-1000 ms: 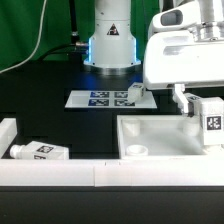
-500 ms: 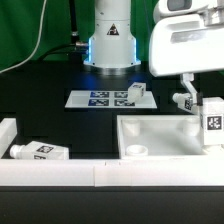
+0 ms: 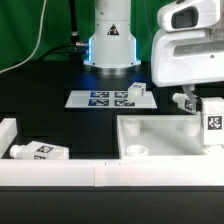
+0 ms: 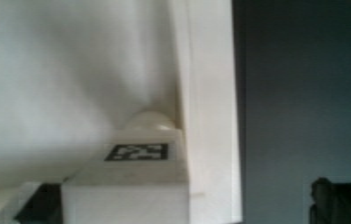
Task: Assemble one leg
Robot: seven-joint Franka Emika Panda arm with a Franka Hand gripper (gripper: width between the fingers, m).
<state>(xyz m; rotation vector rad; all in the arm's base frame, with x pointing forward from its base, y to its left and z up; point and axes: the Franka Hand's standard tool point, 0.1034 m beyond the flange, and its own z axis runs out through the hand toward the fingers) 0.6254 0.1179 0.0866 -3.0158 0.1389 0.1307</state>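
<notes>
One white leg with a square tag stands upright at the right end of the white tray-like tabletop. My gripper hangs just above and beside it, under the large white hand. In the wrist view my gripper is open. Its dark fingertips stand wide apart on either side of a white tagged block, which looks like the leg seen from above, against the tabletop's wall. A second leg lies on its side at the exterior view's lower left.
The marker board lies in front of the robot base, with a small white tagged cube on it. A white rail runs along the near edge. A small white tagged piece shows beside the upright leg.
My hand has risen and shifted toward the exterior view's right. The upright leg has stayed where it stands. The lying leg and the cube have not moved.
</notes>
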